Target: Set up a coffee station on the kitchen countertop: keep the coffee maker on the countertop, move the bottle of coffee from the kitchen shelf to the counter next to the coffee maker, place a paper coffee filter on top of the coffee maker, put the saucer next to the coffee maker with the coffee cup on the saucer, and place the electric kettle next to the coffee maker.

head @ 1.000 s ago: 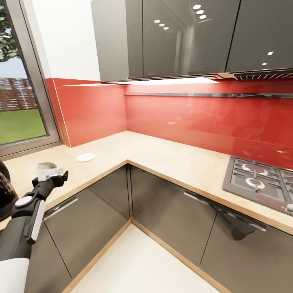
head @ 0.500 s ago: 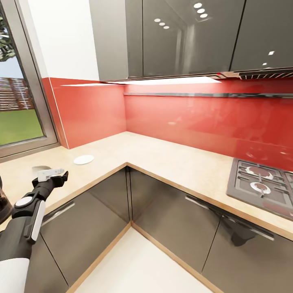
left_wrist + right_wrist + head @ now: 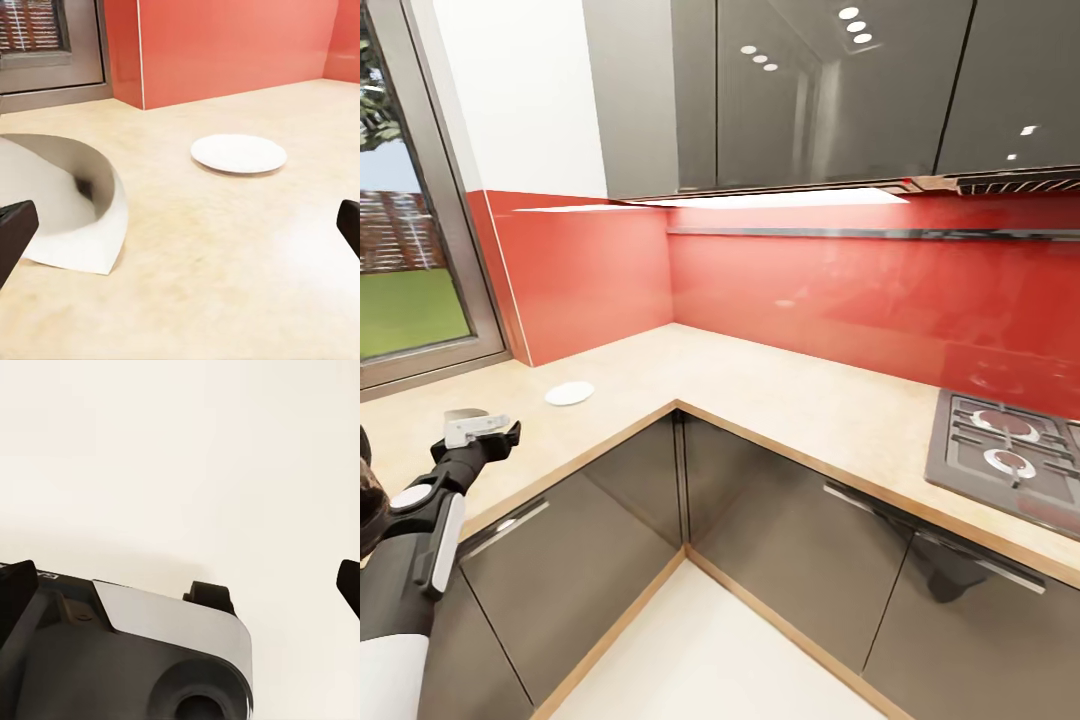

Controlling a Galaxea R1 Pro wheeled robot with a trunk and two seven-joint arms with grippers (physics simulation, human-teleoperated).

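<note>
Over the near-left stretch of the beige speckled countertop (image 3: 760, 385), the black left gripper (image 3: 478, 432) hovers with its fingers spread wide and nothing between them; the wrist view looks past both fingertips, probably lining up a grasp. One curled white paper coffee filter (image 3: 71, 202) lies on the counter just beside the left fingertip (image 3: 13, 232), and one flat round white saucer (image 3: 238, 153) sits farther off toward the red glossy backsplash (image 3: 840, 290). Right gripper (image 3: 180, 585) is likewise wide open and empty, hanging above the robot's own dark-and-silver body over pale floor.
</note>
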